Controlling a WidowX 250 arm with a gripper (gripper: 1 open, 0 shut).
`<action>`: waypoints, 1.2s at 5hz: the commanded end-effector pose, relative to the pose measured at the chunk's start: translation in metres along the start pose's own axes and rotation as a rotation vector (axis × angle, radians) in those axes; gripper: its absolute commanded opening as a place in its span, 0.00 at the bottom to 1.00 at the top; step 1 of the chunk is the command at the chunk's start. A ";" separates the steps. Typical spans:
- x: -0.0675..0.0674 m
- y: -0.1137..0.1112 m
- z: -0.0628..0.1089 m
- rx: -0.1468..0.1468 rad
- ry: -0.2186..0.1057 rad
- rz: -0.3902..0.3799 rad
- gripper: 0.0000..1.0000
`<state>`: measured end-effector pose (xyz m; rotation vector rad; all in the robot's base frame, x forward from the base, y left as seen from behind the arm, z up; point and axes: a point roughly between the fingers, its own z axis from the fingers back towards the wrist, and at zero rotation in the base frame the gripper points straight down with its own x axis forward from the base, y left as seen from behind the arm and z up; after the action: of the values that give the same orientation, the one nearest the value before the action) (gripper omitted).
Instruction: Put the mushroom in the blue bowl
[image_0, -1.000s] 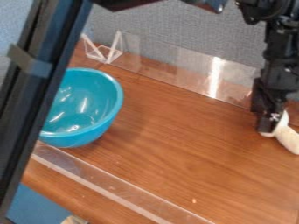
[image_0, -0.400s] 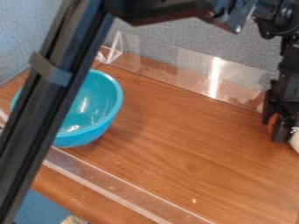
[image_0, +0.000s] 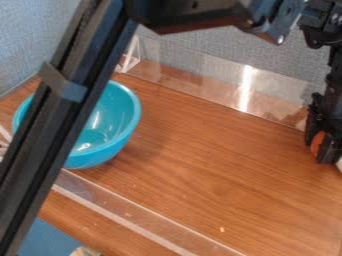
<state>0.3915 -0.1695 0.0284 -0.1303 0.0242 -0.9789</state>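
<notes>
While a glossy, round turquoise-blue plastic bowl is sitting on the left part of a smooth wooden tabletop with reddish-brown grain, a black robot gripper is standing at the far right edge of the view, pointing straight down at the table. Its dark, boxy fingers are reaching down to the wood, with a small patch of orange-red showing low between them. Just beside the fingertips, at the picture's very edge, a sliver of cream-white is peeking out; this is the small toy mushroom, but so little of it is showing that its long axis and the way its cap is pointing cannot be made out. Whether the fingers are gripping it, touching it or merely flanking it cannot be told either, nor how wide they are standing. The bowl is deep, smooth-sided and upright, well apart from the gripper, and its mouth is facing up. A clear plastic wall is lining the table's back edge, and a dark blurred bar is crossing the foreground diagonally in front of the bowl.
</notes>
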 end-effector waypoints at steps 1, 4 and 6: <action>-0.004 -0.013 0.049 0.052 -0.076 -0.011 0.00; -0.072 -0.020 0.092 0.064 -0.040 0.011 0.00; -0.149 0.003 0.114 0.081 0.037 0.160 0.00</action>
<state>0.3193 -0.0294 0.1112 -0.0576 0.1037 -0.8082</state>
